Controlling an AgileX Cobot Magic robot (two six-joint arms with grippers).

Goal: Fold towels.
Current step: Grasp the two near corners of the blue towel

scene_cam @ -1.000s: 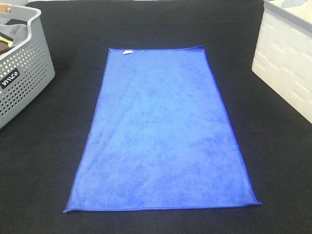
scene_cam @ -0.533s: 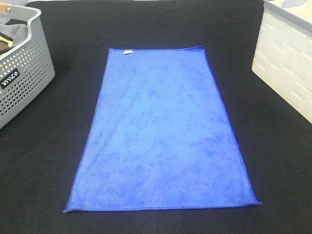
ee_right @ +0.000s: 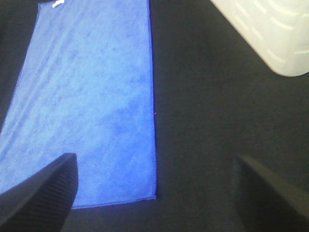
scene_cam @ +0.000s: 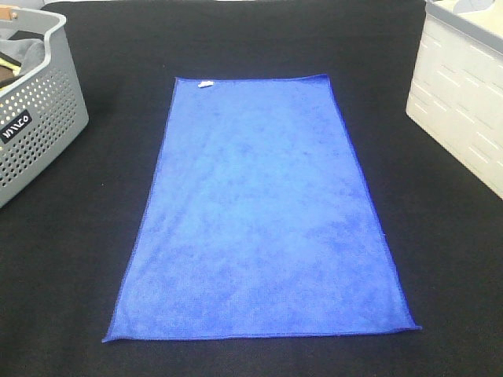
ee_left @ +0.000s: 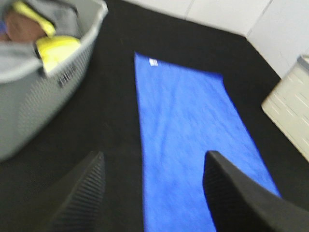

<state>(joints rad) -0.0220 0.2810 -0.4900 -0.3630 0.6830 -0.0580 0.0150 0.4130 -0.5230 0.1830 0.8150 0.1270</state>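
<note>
A blue towel [scene_cam: 259, 220] lies flat and unfolded on the black table, long side running away from me, with a small white tag [scene_cam: 206, 84] at its far left corner. It also shows in the left wrist view [ee_left: 188, 130] and the right wrist view [ee_right: 91, 101]. Neither arm shows in the high view. My left gripper [ee_left: 152, 193] is open and empty, above the towel's near left edge. My right gripper [ee_right: 154, 193] is open and empty, above the towel's near right corner [ee_right: 154, 197].
A grey perforated basket [scene_cam: 31, 118] with cloths in it stands at the left; it shows in the left wrist view [ee_left: 43, 72] with yellow and brown cloths. A white crate [scene_cam: 464, 94] stands at the right, also in the right wrist view [ee_right: 275, 34]. The table [scene_cam: 63, 259] is black.
</note>
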